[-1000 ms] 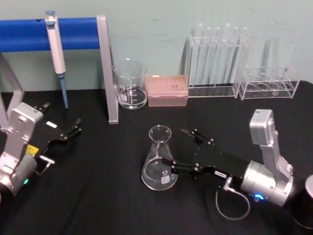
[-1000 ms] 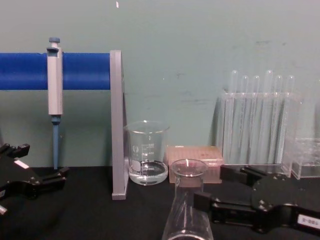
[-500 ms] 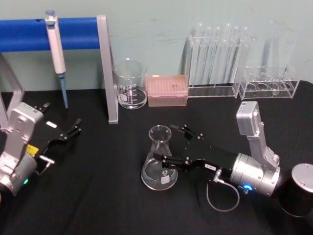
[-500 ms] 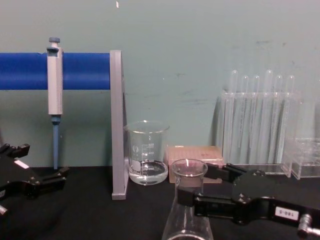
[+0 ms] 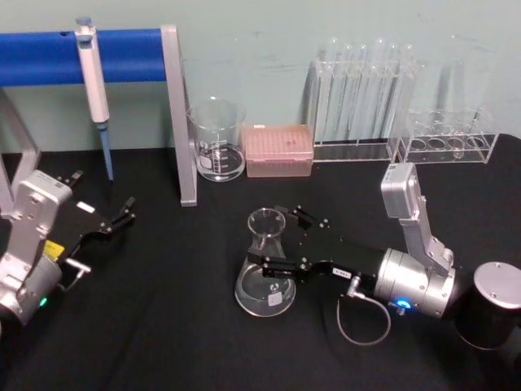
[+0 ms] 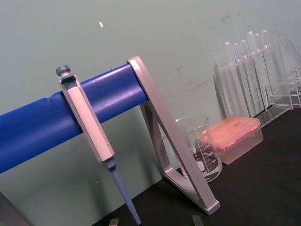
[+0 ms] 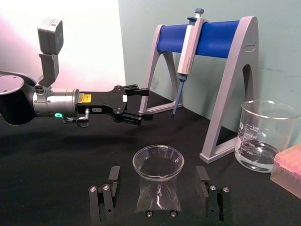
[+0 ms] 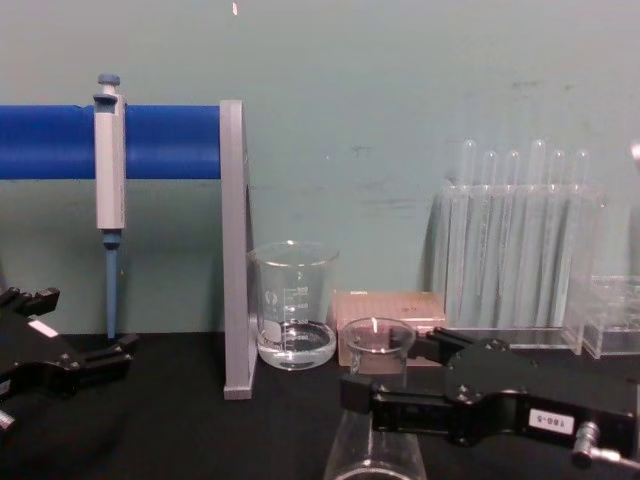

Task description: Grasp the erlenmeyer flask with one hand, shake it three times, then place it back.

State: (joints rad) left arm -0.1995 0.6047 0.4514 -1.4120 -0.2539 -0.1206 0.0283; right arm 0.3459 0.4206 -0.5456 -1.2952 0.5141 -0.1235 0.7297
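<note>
Head view: the black two-jawed right gripper (image 5: 265, 236) stood wide open, its jaws flanking the neck of the upright clear glass conical erlenmeyer flask (image 5: 262, 289); the black left gripper (image 5: 120, 217) sat parked, open, well apart to its left.

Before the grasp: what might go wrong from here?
1. The right gripper stands open astride the erlenmeyer flask at its neck; smooth tapering glass may slip once shaken.
2. An uneven close might tip the flask.
3. The test tube rack sits behind the right gripper; a swing might knock it.
The left gripper is parked at the left.
</note>
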